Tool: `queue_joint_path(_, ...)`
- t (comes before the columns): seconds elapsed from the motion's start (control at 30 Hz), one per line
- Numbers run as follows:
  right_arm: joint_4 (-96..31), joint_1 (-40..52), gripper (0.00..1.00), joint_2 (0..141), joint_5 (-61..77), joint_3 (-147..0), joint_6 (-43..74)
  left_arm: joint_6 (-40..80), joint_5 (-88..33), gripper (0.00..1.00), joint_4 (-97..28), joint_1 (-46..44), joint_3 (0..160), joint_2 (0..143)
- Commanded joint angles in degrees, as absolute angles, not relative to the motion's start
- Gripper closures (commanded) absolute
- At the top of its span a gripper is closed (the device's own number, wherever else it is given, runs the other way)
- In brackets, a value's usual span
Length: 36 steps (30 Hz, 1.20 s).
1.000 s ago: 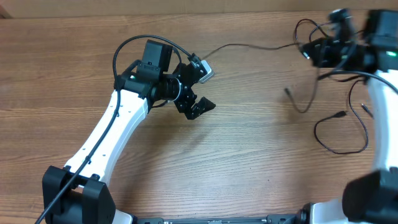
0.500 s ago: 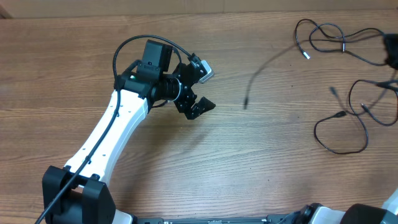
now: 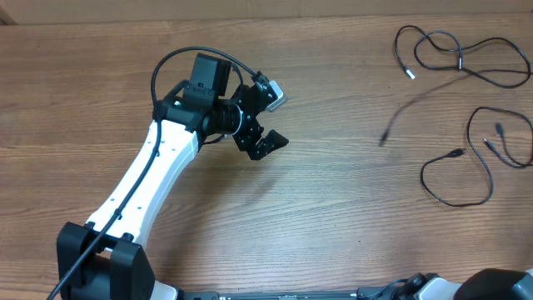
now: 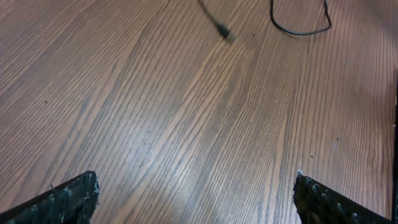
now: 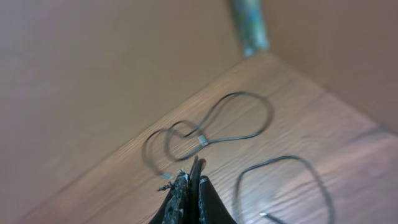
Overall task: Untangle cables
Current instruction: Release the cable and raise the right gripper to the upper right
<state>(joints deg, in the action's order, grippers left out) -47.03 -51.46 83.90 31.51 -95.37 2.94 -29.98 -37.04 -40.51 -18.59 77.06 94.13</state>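
- The left arm (image 3: 141, 187) is seen reaching up from the near table edge.
- The left gripper (image 3: 281, 117) is held above the wooden table (image 3: 333, 233) with its fingers (image 4: 68, 198) spread wide apart.
- The right gripper (image 5: 193, 186) is not caught overhead. In its wrist view the jaws are pressed together, and a thin black strand (image 5: 196, 163) is pinched at the tips.
- A blurred cable end (image 3: 386, 133) is noted right of the left gripper, well apart from it.
- The lower cable loop (image 3: 425, 171) is laid flat near the right edge, with a plug end (image 3: 457, 153) at its top.
- Farthest, the upper cable (image 3: 459, 52) is spread in loose loops, its silver tip (image 3: 409, 73) at the left.
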Motion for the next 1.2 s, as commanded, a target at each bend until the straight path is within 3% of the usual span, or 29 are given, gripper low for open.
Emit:
queue_joint_path(0.0,-45.6,-54.3,0.96,83.0,28.6,-97.0,3.7,-29.1,-36.8,0.0,-40.4,-18.3,77.0,93.1)
queue_joint_path(0.87,-40.6,-58.3,0.96,92.5,12.9,-96.8,6.0,-29.1,-36.8,0.0,-40.5,-18.3,77.0,93.1)
queue_joint_path(1.03,-41.4,-58.3,0.82,95.5,12.9,-96.8,6.0,-29.1,-36.8,0.0,-40.5,-18.3,77.0,93.1)
queue_joint_path(1.17,-42.5,-58.3,0.6,97.3,12.9,-96.8,6.0,-29.1,-36.8,0.0,-40.4,-18.3,77.0,93.1)
